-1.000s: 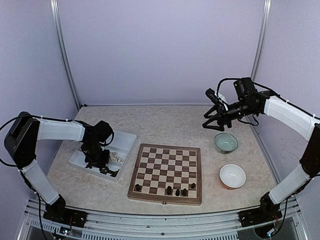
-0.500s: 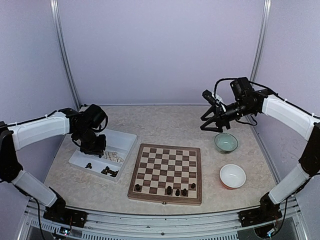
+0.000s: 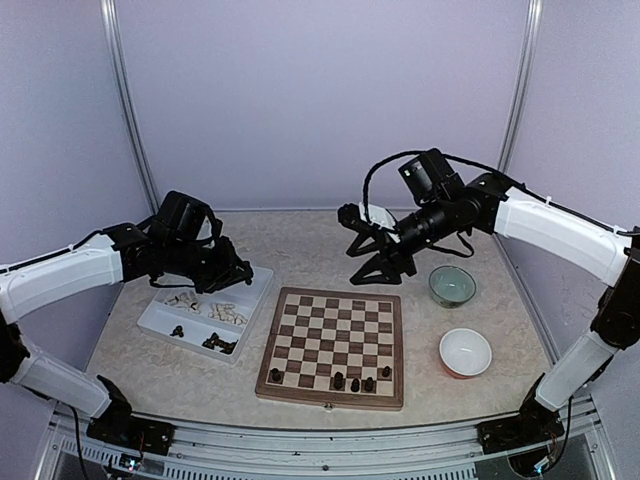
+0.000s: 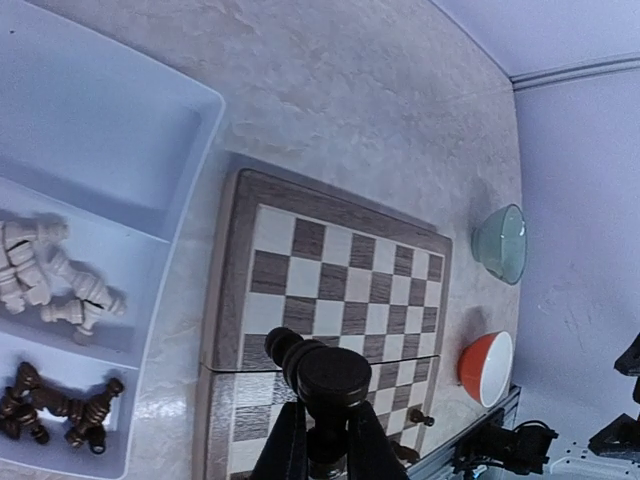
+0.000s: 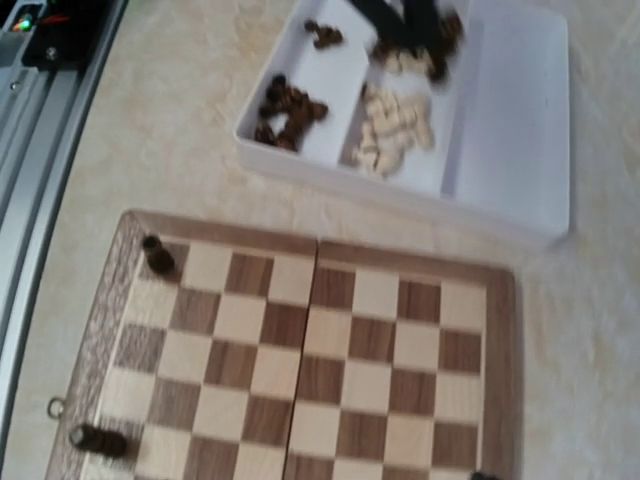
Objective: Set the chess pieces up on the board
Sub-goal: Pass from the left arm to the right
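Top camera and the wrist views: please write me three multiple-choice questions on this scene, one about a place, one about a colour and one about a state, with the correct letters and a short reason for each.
1. Where does the white tray lie?
A. Beside the board, on the left arm's side.
B. On top of the board.
C. Beside the board, on the right arm's side.

2. Which colour is the outside of the bowl nearest the arm bases?
A. Blue.
B. Black.
C. Orange.

3. What is the state of the left gripper?
A. Open and empty.
B. Shut on a dark chess piece.
C. Shut on a bowl.

Answers:
1 A: in the top view the tray lies on the table just left of the board.
2 C: the left wrist view shows its orange wall.
3 B: the left wrist view shows the dark piece clamped in it.
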Controlling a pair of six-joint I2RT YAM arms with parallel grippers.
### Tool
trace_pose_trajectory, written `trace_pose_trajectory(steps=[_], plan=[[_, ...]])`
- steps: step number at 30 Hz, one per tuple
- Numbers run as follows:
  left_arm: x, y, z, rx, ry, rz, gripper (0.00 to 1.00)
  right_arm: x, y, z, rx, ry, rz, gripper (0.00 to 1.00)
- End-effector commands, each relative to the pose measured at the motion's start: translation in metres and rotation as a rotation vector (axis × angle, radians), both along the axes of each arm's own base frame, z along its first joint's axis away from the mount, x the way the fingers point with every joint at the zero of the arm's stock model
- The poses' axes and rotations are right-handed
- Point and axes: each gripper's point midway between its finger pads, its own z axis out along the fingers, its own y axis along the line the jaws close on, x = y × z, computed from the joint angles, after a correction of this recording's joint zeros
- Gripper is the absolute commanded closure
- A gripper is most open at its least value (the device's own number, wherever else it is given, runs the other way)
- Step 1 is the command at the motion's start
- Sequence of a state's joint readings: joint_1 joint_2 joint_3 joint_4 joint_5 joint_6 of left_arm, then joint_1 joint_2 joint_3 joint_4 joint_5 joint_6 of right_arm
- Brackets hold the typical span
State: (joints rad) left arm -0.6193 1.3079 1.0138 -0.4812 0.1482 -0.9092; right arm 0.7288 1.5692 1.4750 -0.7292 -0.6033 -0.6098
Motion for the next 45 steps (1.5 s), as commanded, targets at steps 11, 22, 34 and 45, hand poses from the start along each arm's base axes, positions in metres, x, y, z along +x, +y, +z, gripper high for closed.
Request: trace_pose_trajectory(steps=[11,22,34,45], plan=[[-0.031,-0.112,0.074,-0.304,-0.279,-0.430,0.91,0.022,0.022,0.037,0.307,0.480,0.070,0.44],[-0.047,-0.140,0.107,-0.395,-0.409,-0.584,0.91,0.010,0.013,0.021,0.381,1.014,0.169,0.38],[-0.052,-0.165,0.109,-0.410,-0.408,-0.639,0.91,0.000,0.023,0.018,0.347,1.072,0.204,0.40],[-0.051,-0.169,0.111,-0.422,-0.419,-0.642,0.91,-0.007,0.025,0.013,0.327,1.092,0.218,0.48]])
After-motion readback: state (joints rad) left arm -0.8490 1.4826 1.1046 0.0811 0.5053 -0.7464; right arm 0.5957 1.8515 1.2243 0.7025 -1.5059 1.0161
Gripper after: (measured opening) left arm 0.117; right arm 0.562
